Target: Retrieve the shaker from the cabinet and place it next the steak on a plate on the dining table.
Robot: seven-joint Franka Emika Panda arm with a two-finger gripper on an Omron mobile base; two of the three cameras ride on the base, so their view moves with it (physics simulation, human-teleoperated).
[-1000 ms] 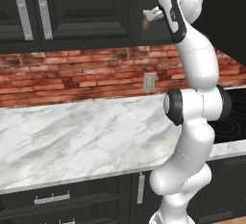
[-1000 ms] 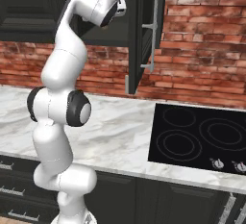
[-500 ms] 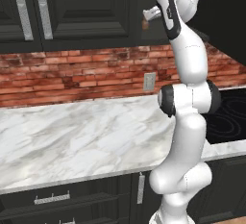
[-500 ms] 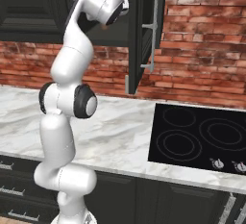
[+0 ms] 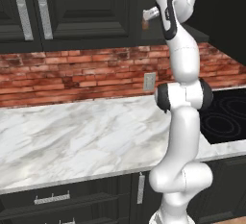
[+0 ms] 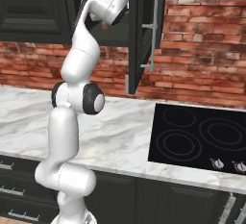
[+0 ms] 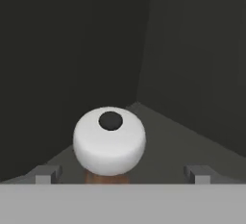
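High up inside the open cabinet, the arm reaches with its hand pushed into the dark interior. Seen from the hand, the two fingertips stand wide apart, one on either side of the shaker, and neither touches it. The shaker stands upright on the cabinet shelf, well in front of the back corner; its white rounded top with a dark hole faces the camera, and a sliver of brown body shows beneath. From the left side, the brown shaker peeks out just beside the arm's wrist. Below, the marble tabletop runs along the brick wall, with a black cooktop set into it on the right.
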